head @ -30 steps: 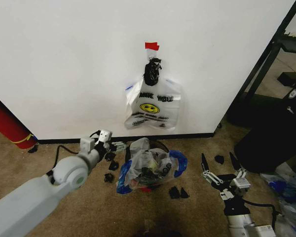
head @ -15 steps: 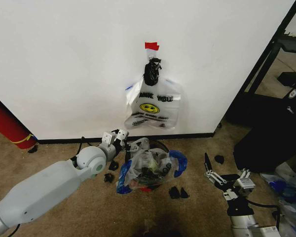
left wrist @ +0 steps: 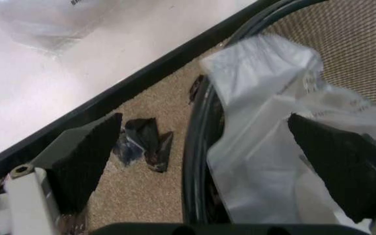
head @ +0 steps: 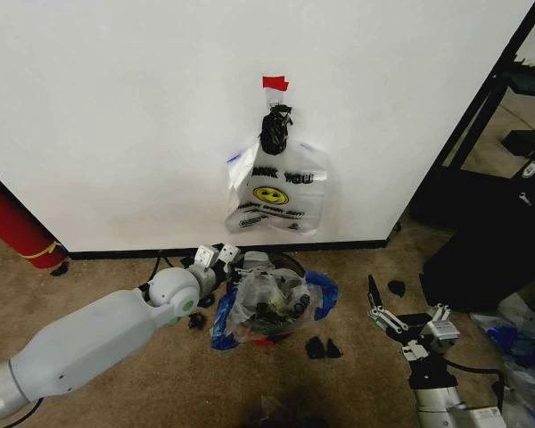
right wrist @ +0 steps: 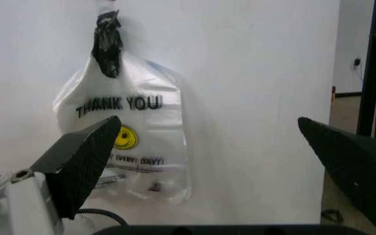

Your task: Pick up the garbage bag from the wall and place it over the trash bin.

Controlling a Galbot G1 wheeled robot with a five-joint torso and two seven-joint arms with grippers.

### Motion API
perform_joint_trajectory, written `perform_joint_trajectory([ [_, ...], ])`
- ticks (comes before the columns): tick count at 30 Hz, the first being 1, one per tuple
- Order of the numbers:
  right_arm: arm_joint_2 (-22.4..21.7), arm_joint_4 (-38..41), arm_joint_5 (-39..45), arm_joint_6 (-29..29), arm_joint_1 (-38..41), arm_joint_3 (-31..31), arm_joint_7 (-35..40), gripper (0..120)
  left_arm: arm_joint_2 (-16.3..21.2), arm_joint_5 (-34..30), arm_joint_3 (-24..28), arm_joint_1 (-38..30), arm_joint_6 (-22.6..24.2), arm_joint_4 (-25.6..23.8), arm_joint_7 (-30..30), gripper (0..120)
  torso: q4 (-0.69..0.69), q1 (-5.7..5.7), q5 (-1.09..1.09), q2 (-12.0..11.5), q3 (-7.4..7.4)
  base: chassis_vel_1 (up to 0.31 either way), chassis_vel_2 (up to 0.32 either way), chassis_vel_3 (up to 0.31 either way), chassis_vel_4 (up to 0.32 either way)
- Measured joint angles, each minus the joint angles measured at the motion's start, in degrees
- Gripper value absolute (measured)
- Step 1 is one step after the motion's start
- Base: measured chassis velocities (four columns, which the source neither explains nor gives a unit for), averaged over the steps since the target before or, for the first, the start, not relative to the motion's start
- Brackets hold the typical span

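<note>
The garbage bag [head: 276, 192] hangs flat on the white wall [head: 116, 116] from a black knot under a strip of red tape; the right wrist view shows the garbage bag [right wrist: 132, 132] too. Below it on the carpet stands the trash bin [head: 290, 261], with a filled plastic bag [head: 272, 303] in it. My left gripper [head: 218, 257] is open at the bin's left rim. In the left wrist view, my left gripper [left wrist: 204, 122] spans the trash bin's dark rim [left wrist: 195, 161] and a fold of white plastic [left wrist: 266, 132]. My right gripper [head: 408, 316] is open low at the right, facing the wall.
A red cylinder [head: 13, 223] leans at the far left. A black shelf frame [head: 490, 98] and a big black bag [head: 495, 250] stand at the right. Black scraps [head: 321, 348] lie around the bin, and loose plastic bags [head: 526, 357] lie at the lower right.
My left gripper has moved right along the baseboard to the bin's rim. My right gripper has stayed almost in place.
</note>
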Motion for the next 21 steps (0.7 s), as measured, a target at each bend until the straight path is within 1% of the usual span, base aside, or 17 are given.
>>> perform_joint_trajectory([
  [7, 0.5, 0.0, 0.2, 0.0, -0.2, 0.0, -0.1, 100, -0.6, 0.1, 2.6, -1.9, 1.4, 2.0, -0.4, 100, 0.01, 0.00, 0.01, 0.0, 0.00, 0.000, 0.000, 0.000, 0.000],
  [11, 0.7, -0.2, 0.2, 0.1, -0.2, -0.3, -0.1, 100, -0.7, -0.3, 2.7, -2.0, 1.7, 2.0, -0.6, 100, 0.01, 0.00, 0.00, 0.0, 0.00, 0.000, 0.000, 0.000, 0.000],
  [15, 0.8, -0.6, 0.1, 0.1, -0.1, -0.4, -0.1, 100, 0.1, -2.7, 1.8, -2.0, 2.4, 0.4, -1.1, 100, 0.01, 0.00, -0.01, 0.0, 0.00, 0.000, 0.000, 0.000, 0.000],
  [18, 0.7, -1.1, 0.0, 0.1, 0.1, -0.4, 0.0, 100, 1.2, -5.8, 0.4, -2.0, 3.2, -1.9, -1.9, 99, 0.02, 0.00, 0.00, 0.0, 0.00, 0.000, 0.000, 0.000, 0.000],
  [21, 0.7, -1.5, -0.1, 0.1, 0.5, -0.6, 0.0, 100, 1.4, -9.3, -1.0, -2.2, 3.9, -2.9, -2.7, 97, 0.02, 0.00, 0.00, 0.0, 0.00, 0.000, 0.000, 0.000, 0.000],
])
